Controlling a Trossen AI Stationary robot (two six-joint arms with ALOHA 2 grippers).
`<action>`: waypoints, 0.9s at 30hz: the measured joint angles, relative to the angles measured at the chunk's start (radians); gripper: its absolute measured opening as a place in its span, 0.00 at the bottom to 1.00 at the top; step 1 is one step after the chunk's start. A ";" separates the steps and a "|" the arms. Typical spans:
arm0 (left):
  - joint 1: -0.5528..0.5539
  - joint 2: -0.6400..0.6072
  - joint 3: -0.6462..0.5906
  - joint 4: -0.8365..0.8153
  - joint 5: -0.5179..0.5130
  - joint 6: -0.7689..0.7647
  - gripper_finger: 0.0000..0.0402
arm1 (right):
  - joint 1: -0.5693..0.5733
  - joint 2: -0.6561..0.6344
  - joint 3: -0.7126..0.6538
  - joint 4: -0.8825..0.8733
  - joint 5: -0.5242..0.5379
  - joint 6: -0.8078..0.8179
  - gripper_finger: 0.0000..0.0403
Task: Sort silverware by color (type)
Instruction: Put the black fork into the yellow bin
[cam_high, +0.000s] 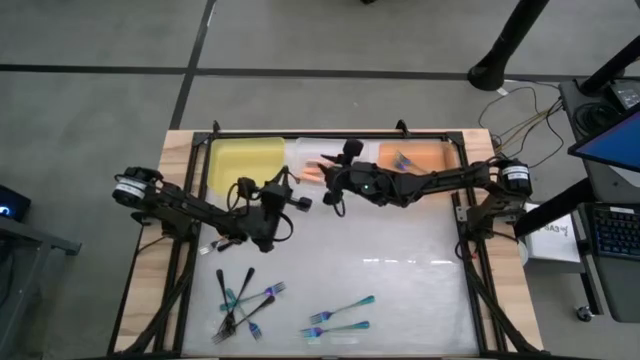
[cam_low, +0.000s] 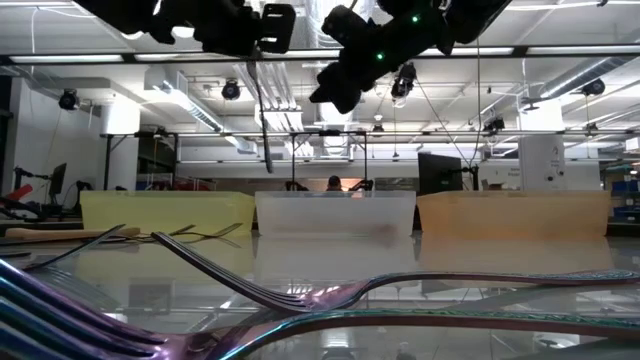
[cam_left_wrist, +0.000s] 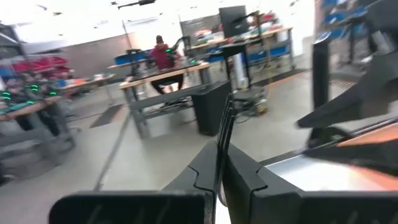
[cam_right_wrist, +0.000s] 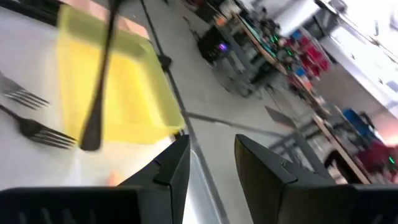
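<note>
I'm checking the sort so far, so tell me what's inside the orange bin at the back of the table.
In the orange bin, the high view shows at least two teal-handled forks lying near its left end. The right arm crosses over the bin's front edge, so anything beneath it is hidden.

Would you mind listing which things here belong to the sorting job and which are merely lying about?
Job:
- black fork in left gripper
- forks on the table
- yellow bin
- clear bin
- orange bin
- right gripper, jaws open

Lying about:
- cables
- keyboard
</note>
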 joint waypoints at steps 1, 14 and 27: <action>0.002 -0.003 0.000 0.000 0.000 0.021 0.00 | -0.005 0.000 0.000 -0.004 0.015 0.011 0.29; 0.088 -0.019 -0.002 -0.001 0.000 0.209 0.00 | -0.084 0.000 0.000 -0.147 0.011 0.186 0.29; 0.232 -0.089 -0.002 -0.059 0.019 0.336 0.00 | -0.125 0.000 0.000 -0.158 -0.069 0.246 0.29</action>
